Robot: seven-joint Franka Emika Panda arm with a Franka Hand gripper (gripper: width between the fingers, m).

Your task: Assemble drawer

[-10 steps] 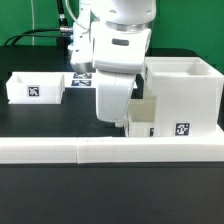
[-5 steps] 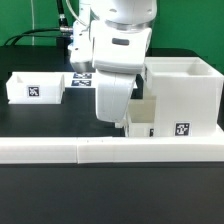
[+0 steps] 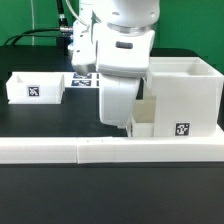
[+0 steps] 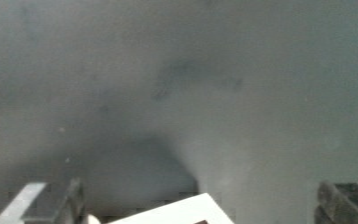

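Drawer parts number three in the exterior view: one housing [image 3: 185,95] and two trays. The housing stands at the exterior view's right, just behind the long low wall strip [image 3: 60,150]. Its hollow side opens upward, and its face with one square tag [image 3: 182,129] is turned to the camera. Height and width look much alike, so no long axis stands out.

One tray [image 3: 35,88] sits well apart at the exterior view's left on the black table [image 3: 60,118]. Its open side is up, its long axis runs across the view, and its own single tag faces the camera. The second tray [image 3: 144,119] is right against the housing's side, between housing and arm. It is partly hidden, and its tag and its heading cannot be made out.

One arm reaches down over this second tray, with its one gripper [image 3: 122,116] low beside it. The wrist view is blurred. It shows two fingers [image 4: 44,204] spread wide with a white corner [image 4: 167,212] between them, close to one finger and clear of the other, so the jaws stand apart.

One marker board [image 3: 84,80] lies behind the arm.
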